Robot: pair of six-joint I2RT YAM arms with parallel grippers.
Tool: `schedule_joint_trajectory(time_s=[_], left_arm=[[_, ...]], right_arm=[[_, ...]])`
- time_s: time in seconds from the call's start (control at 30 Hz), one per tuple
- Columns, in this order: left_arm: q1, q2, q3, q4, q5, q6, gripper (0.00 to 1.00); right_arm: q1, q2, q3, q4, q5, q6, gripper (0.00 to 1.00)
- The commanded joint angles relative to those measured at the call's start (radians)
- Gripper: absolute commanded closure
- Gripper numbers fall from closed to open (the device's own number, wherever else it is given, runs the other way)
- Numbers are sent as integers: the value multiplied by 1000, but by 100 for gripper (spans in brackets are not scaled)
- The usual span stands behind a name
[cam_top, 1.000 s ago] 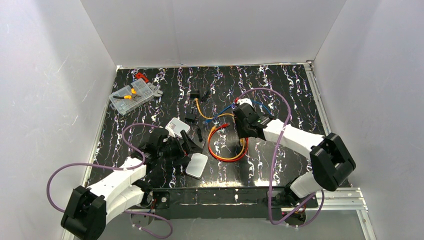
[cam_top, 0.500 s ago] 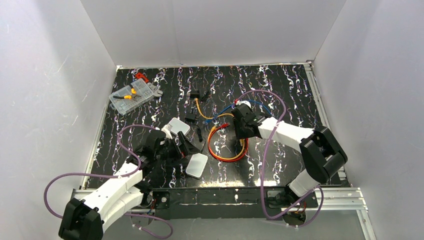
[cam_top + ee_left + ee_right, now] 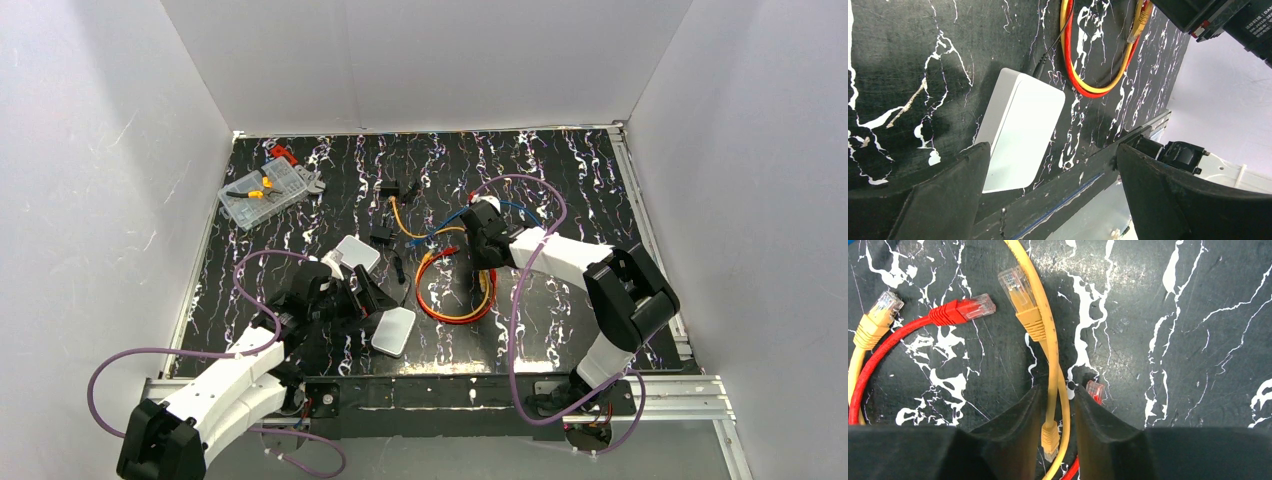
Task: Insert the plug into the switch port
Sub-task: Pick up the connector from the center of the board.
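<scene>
Straddling yellow cable, right fingers

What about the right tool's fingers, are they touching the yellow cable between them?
Cannot tell. In the right wrist view the right tool has its fingers close on each side of the yellow cable, but no clear gap or press shows.

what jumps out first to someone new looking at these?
The red and yellow cable coil mid-table, bright against the black top. The right gripper straddles a yellow cable there; the left gripper, wide open, faces the white switch box at the near edge.
</scene>
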Motion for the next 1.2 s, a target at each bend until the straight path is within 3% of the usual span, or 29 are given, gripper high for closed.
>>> schedule_joint_trajectory(time_s=[0.0,0.13,0.3,0.9,1.17], left_arm=[[-2,-11,-2,-32,-16,23,2],[-2,-19,-6,-33,-19,23,2],[-2,-27,3,-51,-22,30,2],[-1,-103,46,-166,-59,61,2],[0,-170,134,-313,-117,123,2]], right_arm=[[-7,20,44,38,5,14,68],[-8,31,46,41,-1,13,75],[-10,23,45,39,-6,16,99],[-10,-221,92,46,137,17,99],[-10,-431,42,120,111,41,99]])
